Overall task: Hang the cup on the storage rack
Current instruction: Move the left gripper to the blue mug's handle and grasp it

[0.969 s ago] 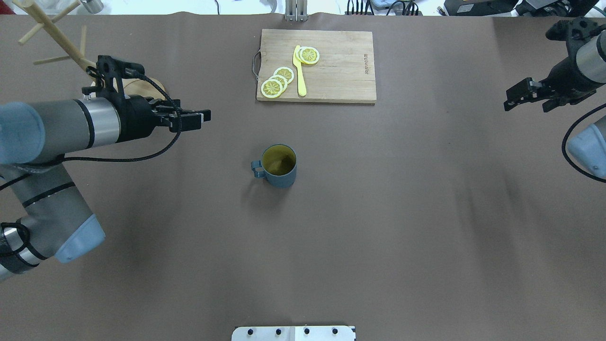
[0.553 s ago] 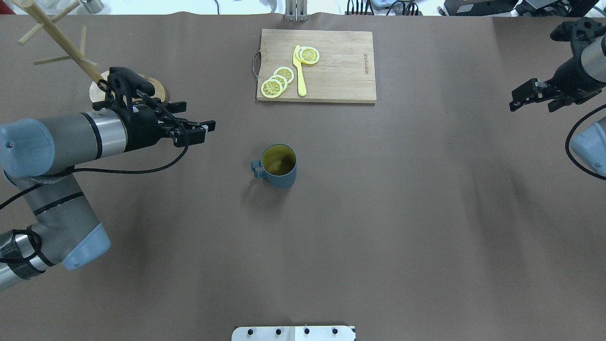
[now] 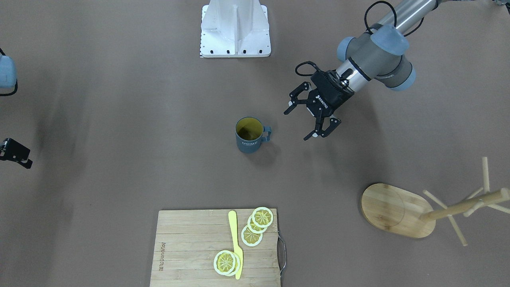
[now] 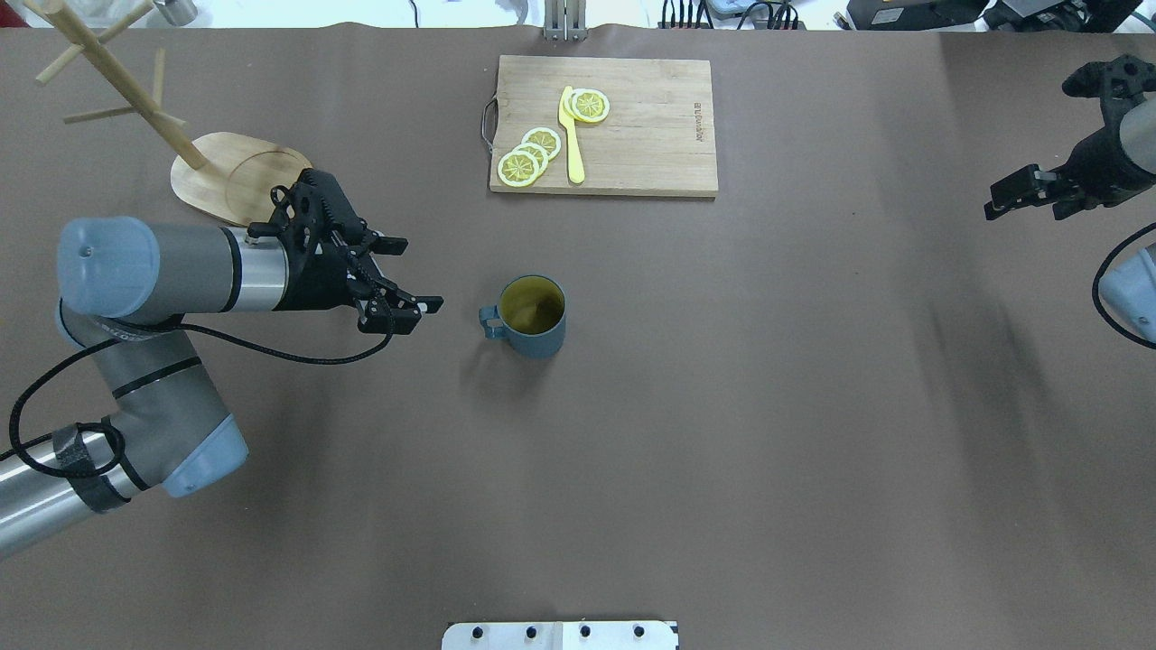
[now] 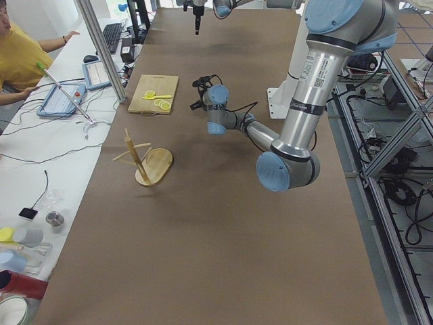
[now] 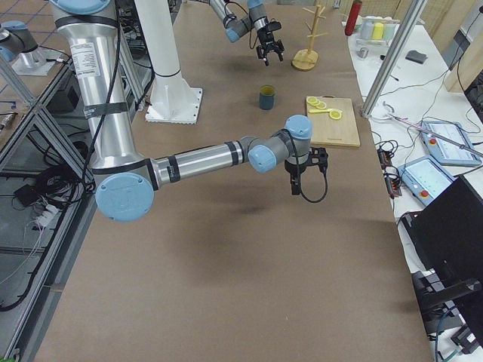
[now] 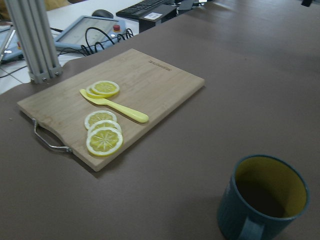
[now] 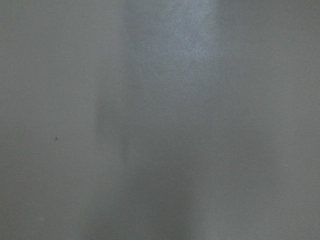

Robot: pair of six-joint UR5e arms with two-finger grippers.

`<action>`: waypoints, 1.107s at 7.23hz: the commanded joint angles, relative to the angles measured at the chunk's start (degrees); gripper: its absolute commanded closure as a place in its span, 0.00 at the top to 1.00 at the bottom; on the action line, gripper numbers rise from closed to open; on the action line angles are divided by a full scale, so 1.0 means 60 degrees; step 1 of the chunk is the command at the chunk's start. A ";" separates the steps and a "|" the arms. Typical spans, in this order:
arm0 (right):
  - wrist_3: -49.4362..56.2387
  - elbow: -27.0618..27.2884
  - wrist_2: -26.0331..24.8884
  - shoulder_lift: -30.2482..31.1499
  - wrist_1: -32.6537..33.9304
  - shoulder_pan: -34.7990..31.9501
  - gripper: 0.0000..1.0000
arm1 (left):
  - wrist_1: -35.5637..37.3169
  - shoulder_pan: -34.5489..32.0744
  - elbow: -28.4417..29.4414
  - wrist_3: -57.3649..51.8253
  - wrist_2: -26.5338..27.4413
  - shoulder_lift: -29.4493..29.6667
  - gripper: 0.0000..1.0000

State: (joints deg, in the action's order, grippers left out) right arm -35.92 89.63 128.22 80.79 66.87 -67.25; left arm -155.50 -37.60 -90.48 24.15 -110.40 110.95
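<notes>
The slate-blue cup (image 4: pixel 533 318) stands upright mid-table, yellow-green inside, its handle (image 4: pixel 490 322) turned toward my left arm. It also shows in the front view (image 3: pixel 249 135) with "HOME" on its side, and in the left wrist view (image 7: pixel 262 200). My left gripper (image 4: pixel 420 275) is open and empty, a short way from the handle; it also shows in the front view (image 3: pixel 297 125). The bamboo storage rack (image 4: pixel 239 176) stands at the far left, behind the left arm, its pegs bare (image 3: pixel 394 209). My right gripper (image 4: pixel 993 208) hovers at the right edge; it is open.
A bamboo cutting board (image 4: pixel 632 126) with lemon slices (image 4: pixel 528 153) and a yellow knife (image 4: pixel 572 135) lies at the far middle. A white mount plate (image 4: pixel 560 635) sits at the near edge. An operator sits beyond the table's far side (image 5: pixel 20 57).
My left gripper has swung from beside the rack toward the cup's handle, and its open jaws now show. The right arm has drawn back toward the right edge. The cup has not moved.
</notes>
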 commanded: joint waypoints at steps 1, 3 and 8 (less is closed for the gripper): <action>0.0055 -0.0158 0.0263 0.0011 -0.0173 -0.0245 1.00 | -0.0010 0.0012 0.0648 -0.0363 -0.0540 0.0403 0.97; 0.0055 -0.0159 0.0280 -0.0003 -0.0173 -0.0275 1.00 | -0.0010 0.0027 0.1337 -0.0378 -0.0512 0.0989 0.96; -0.0004 -0.0173 0.0324 -0.0047 -0.0173 -0.0261 1.00 | -0.0025 0.0597 0.1486 -0.0334 -0.0526 0.1093 0.84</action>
State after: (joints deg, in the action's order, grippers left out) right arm -35.90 88.66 130.15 80.55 65.83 -68.89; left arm -155.73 -34.94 -81.60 22.12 -113.70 117.07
